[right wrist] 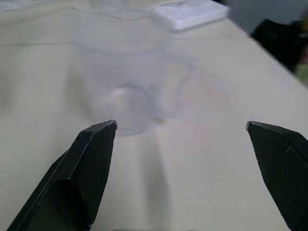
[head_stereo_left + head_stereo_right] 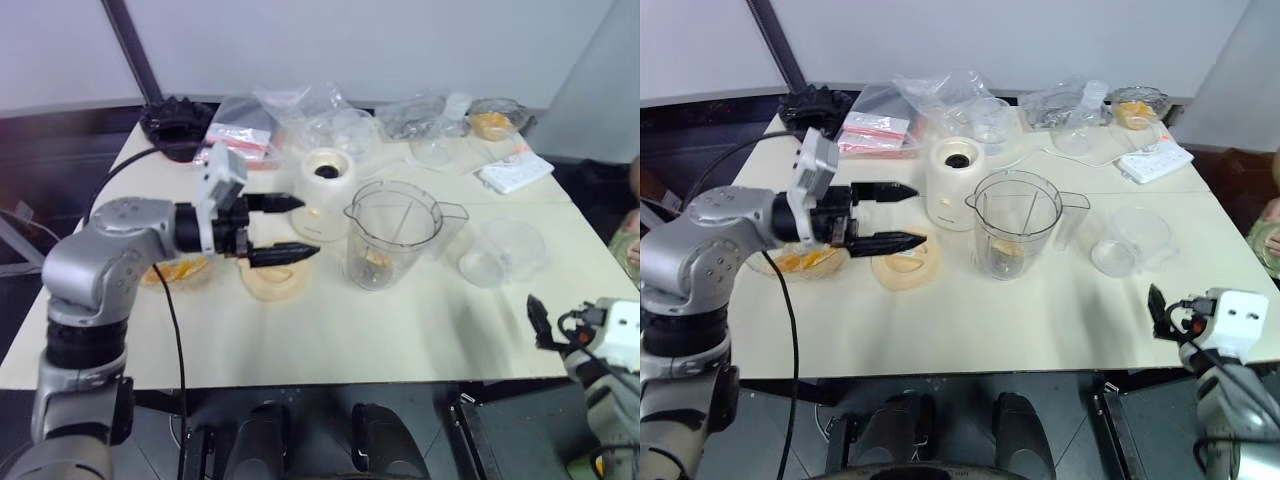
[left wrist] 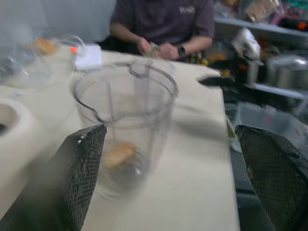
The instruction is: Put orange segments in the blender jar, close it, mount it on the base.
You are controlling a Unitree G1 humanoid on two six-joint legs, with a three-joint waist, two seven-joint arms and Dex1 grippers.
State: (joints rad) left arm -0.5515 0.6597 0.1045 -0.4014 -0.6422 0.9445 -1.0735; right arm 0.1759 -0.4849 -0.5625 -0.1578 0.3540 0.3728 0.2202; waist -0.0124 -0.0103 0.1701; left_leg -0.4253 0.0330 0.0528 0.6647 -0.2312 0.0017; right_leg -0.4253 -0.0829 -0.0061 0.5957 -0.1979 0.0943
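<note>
Here the blender jar (image 2: pixel 393 235) stands upright, mouth up, both grippers (image 2: pixel 283 229) (image 1: pixel 182 144) spread wide, empty.

The blender jar (image 2: pixel 392 235) stands mid-surface (image 2: pixel 330 330) with a segment (image 2: pixel 377 259) inside — the base (image 2: pixel 326 192) just behind-left, a lid (image 2: pixel 272 278) further left.

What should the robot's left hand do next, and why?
Probably reach back to the glass bowl for another orange segment. The left gripper is open and empty beside the blender jar, one segment already lies in the jar, more sit in the bowl, and the pale-orange lid is off.
</note>
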